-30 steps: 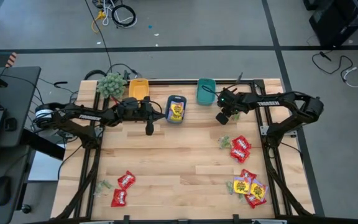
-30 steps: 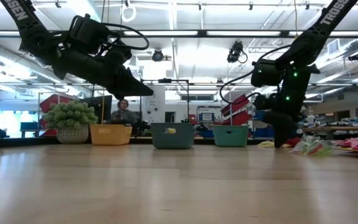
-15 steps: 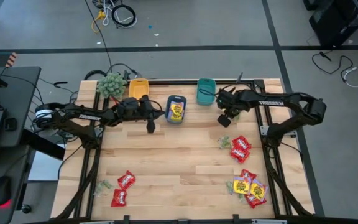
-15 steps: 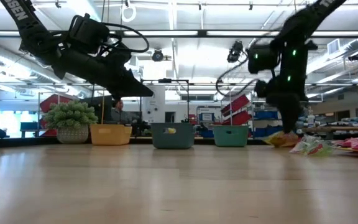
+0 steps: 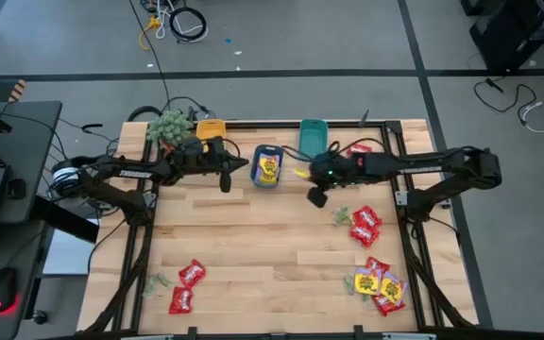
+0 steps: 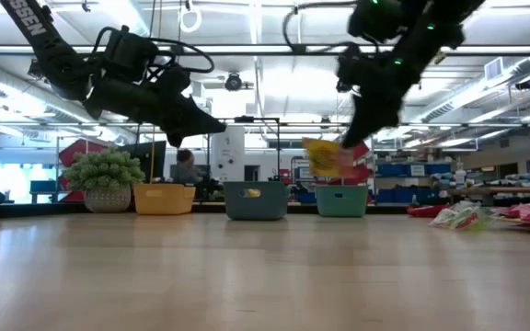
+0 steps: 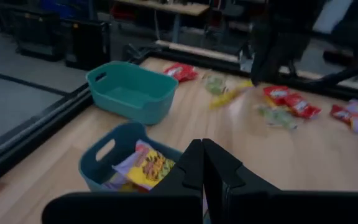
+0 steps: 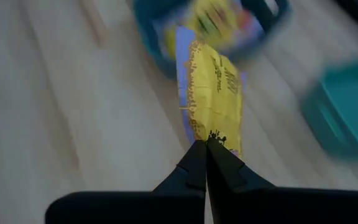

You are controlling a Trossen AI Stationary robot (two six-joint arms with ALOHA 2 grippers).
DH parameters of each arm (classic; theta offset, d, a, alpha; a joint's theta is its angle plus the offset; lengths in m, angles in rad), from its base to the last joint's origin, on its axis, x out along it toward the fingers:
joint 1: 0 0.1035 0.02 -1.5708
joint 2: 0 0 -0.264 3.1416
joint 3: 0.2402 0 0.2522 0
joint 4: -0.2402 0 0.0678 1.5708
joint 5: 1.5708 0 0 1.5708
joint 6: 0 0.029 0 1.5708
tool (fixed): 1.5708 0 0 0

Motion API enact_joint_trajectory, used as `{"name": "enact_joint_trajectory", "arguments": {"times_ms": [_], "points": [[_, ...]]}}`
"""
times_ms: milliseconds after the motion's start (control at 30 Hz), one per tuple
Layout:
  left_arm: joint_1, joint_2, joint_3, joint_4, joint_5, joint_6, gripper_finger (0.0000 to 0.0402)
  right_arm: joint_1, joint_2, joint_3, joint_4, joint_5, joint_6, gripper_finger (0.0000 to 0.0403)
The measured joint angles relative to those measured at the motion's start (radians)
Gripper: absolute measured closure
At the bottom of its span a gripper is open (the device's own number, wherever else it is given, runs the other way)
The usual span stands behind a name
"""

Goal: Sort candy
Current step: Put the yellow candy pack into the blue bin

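My right gripper (image 5: 308,176) hangs above the table just right of the blue bin (image 5: 267,162), shut on a yellow candy packet (image 6: 326,158). The blue bin holds yellow candy. The orange bin (image 5: 211,130) and the teal bin (image 5: 312,134) stand at the far edge on either side of it. My left gripper (image 5: 223,185) is shut on nothing and hovers left of the blue bin. More candy lies loose on the table: red packets (image 5: 365,225) and pale green ones (image 5: 342,215) at the right, a mixed heap (image 5: 378,283) near right, red ones (image 5: 187,283) near left. My right gripper pinches the yellow packet by one narrow end (image 8: 215,135) between its two fingertips. The fingers slant down from the table's right side. The packet hangs beyond the fingers, clear of the table, close to the blue bin's right side.
A fuzzy green plant ball (image 5: 168,127) stands at the far left, beside the orange bin. One red packet (image 5: 357,149) lies right of the teal bin. The bare wood in the table's middle (image 5: 263,236) is free. A person sits in the room beyond the bins.
My right gripper has picked a yellow packet off the table at the far right, risen with it and swung toward the table's left, up to the blue bin. My left gripper has swung a little toward the far edge.
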Motion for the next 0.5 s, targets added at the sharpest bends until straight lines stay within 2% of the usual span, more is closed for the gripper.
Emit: {"name": "enact_joint_trajectory", "arguments": {"times_ms": [167,367,500], "points": [[0.055,0.000,0.000,0.027,0.075,-0.007,0.0401,0.007,0.159,0.160,0.056,0.072,-0.123,0.0403],[0.085,0.000,0.000,0.024,0.076,-0.006,0.0401,0.002,0.375,0.384,0.017,0.089,-0.298,0.0403],[0.089,0.000,0.000,0.019,0.087,-0.005,0.0401,-0.004,0.490,0.470,-0.040,0.090,-0.342,0.0403]]}}
